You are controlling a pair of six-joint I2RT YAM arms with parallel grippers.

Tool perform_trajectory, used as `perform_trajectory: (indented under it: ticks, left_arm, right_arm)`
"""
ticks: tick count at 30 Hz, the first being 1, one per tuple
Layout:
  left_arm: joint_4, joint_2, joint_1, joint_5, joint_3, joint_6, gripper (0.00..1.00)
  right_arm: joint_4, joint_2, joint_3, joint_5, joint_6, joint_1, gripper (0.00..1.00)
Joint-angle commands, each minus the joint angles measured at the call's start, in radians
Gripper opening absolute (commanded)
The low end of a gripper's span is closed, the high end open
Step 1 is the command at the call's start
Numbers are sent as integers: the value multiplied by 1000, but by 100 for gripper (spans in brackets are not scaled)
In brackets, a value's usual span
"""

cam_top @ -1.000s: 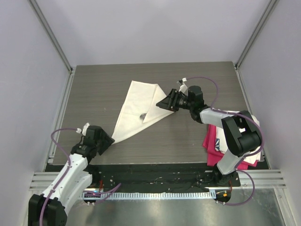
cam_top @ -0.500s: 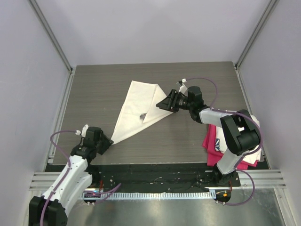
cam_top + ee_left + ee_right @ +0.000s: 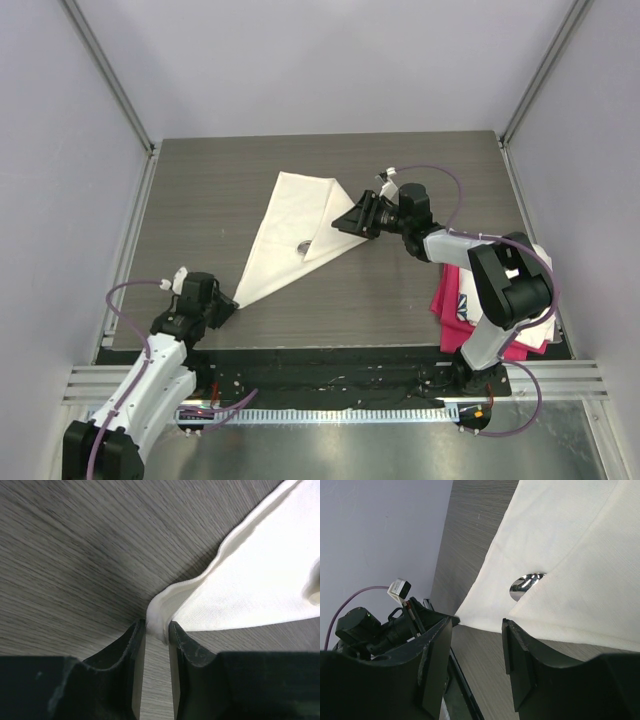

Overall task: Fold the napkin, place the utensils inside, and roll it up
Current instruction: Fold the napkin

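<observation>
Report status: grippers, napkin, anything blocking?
Left gripper pinches napkin at near corner. Right gripper open, empty, at folded flap. Spoon bowl peeks from under fold. Nothing blocking.

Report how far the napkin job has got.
Done: the napkin is folded into a long triangle with the spoon tucked inside, only its bowl showing. In hand: the left gripper pinches the near corner; the right gripper hovers open beside the opposite corner. Left: rolling it up.

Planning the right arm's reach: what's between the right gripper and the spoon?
Right wrist view: a strip of bare table, then the napkin's folded flap, the spoon's bowl peeking out at its edge.
</observation>
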Motion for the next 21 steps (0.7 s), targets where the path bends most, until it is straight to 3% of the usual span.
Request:
perform_trajectory:
  ticks: [1,5,8,9,14,21]
  left_arm:
    - [6,0,7,-20,-25,-5,27]
    - [19,3,7,-9,-25,7,31]
    - [-7,-13,7,-21,9,38,55]
    - [-21,-19,7,-29,24,45,70]
    - [-145,-79,7,-95,150,99,100]
    - [-261,-4,60,-185,413,231,100]
  right_arm:
    - [42,0,10,-12,-5,-2,53]
    - [28,-1,15,-15,-18,-2,53]
    - [-41,-15,36,-7,-76,12,52]
    - [-67,-27,46,0,-96,27,52]
    - [-225,-58,108,74,-229,88,52]
    - [-313,-93,162,181,-359,243,53]
